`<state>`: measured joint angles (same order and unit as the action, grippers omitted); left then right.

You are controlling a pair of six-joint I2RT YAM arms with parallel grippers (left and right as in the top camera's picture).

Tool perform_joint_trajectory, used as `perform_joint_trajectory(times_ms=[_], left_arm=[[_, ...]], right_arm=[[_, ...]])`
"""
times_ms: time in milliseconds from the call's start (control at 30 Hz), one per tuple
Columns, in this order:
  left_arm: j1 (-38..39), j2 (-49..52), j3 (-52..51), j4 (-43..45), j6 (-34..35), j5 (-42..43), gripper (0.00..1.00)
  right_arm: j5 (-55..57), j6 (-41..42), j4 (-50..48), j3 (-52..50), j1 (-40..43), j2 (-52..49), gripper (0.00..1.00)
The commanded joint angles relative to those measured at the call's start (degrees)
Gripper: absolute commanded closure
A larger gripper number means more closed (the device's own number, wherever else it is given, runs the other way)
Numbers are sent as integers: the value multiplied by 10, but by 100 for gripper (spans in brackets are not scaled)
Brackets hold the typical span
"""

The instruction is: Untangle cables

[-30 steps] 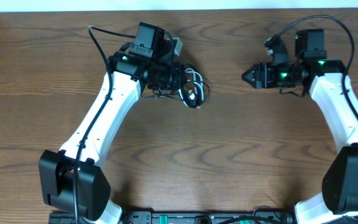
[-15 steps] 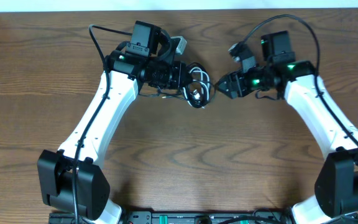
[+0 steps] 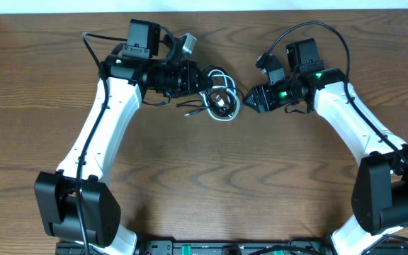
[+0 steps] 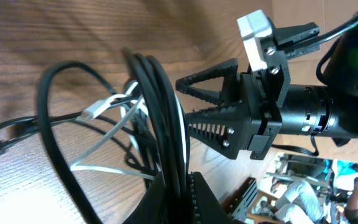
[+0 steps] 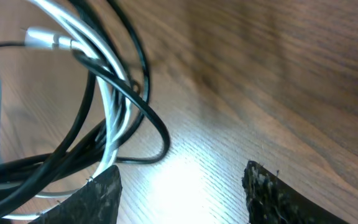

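black and white cables (image 3: pixel 219 97) tangled held up above the table (image 3: pixel 211 184), pinched in the closed left gripper (image 4: pixel 174 198); right gripper (image 3: pixel 249 99) spread, empty, just beside them.

Two arms: left arm (image 3: pixel 105 131), right arm (image 3: pixel 356 124). Two tools: left tool (image 3: pixel 201 85), right tool (image 3: pixel 249 100). One tabletop (image 3: pixel 211 188). One white cable (image 5: pixel 112 102). Several black cables (image 4: pixel 161 118), exact count unclear.
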<state>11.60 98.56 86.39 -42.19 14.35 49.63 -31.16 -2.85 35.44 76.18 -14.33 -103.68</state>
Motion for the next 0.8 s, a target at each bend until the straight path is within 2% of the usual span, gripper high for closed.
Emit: perform_joint_trajectory(times_ms=[0, 133, 267, 500, 767], left_arm=[[-1, -15, 11, 6, 38, 24, 92], [-3, -15, 11, 21, 78, 24, 93], [-11, -15, 11, 41, 118, 23, 92], [-17, -15, 11, 54, 150, 23, 93], [-17, -15, 11, 55, 170, 39, 92]], right_arm=[[1, 101, -17, 8, 2, -2, 39], [2, 179, -21, 8, 2, -2, 40], [7, 214, -18, 8, -3, -2, 42], [13, 223, -25, 8, -16, -2, 42], [81, 266, -45, 8, -36, -12, 44]])
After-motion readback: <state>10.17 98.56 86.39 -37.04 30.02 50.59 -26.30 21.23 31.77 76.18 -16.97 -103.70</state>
